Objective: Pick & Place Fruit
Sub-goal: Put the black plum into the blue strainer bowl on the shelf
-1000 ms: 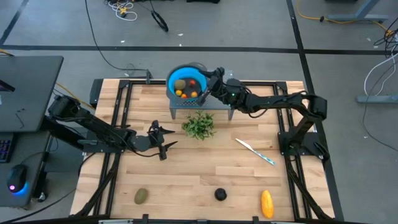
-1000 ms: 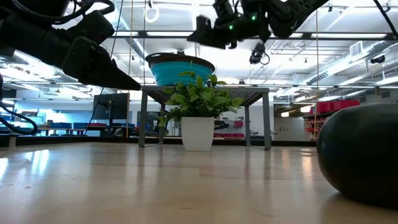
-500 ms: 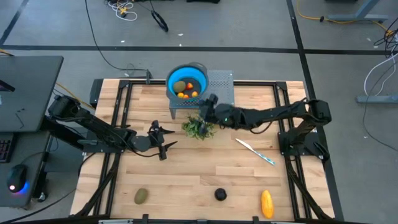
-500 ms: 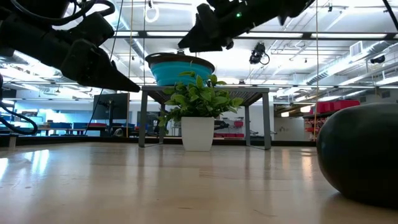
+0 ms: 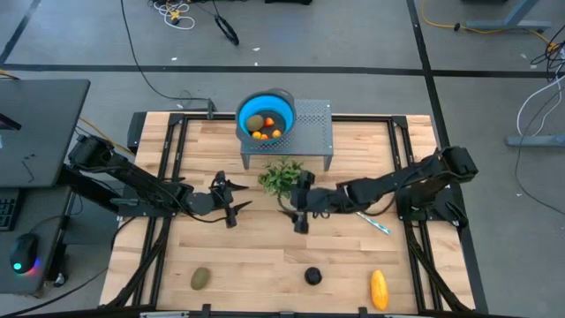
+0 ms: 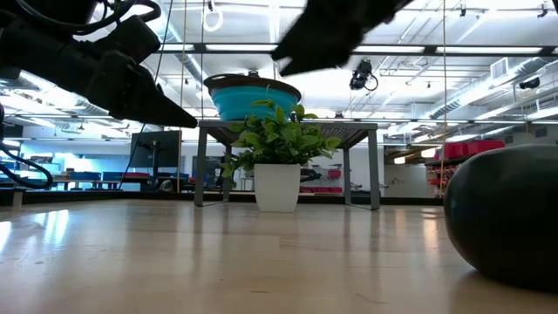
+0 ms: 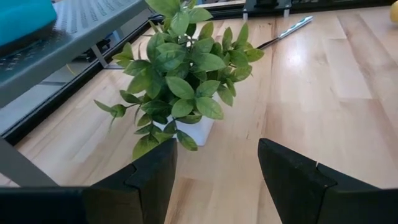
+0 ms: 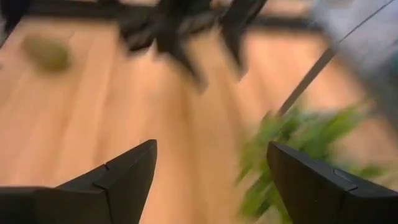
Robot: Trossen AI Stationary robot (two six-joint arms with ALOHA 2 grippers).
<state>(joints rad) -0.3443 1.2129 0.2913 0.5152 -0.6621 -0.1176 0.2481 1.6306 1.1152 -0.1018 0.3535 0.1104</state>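
Note:
A blue bowl (image 5: 265, 117) with an olive-green oval and small orange and red fruit stands on a grey perforated stand (image 5: 309, 131). Near the table's front edge lie another olive-green oval (image 5: 201, 278), a black ball (image 5: 312, 276) and a yellow oblong (image 5: 379, 288). My right gripper (image 5: 299, 215) hangs open above the table's middle, just in front of the plant, with nothing between its fingers (image 8: 211, 180). My left gripper (image 5: 231, 204) waits open left of the plant, and holds nothing (image 7: 217, 180).
A leafy plant in a white pot (image 5: 282, 177) stands in front of the stand. A white knife with a blue handle (image 5: 369, 218) lies partly under my right forearm. The black ball (image 6: 510, 218) looms close at the low view's right.
My right gripper has swung from over the blue bowl toward the table's near edge, passing over the plant and sinking a little, and its fingers now slant downward. It has stayed open. The fruit has kept its place.

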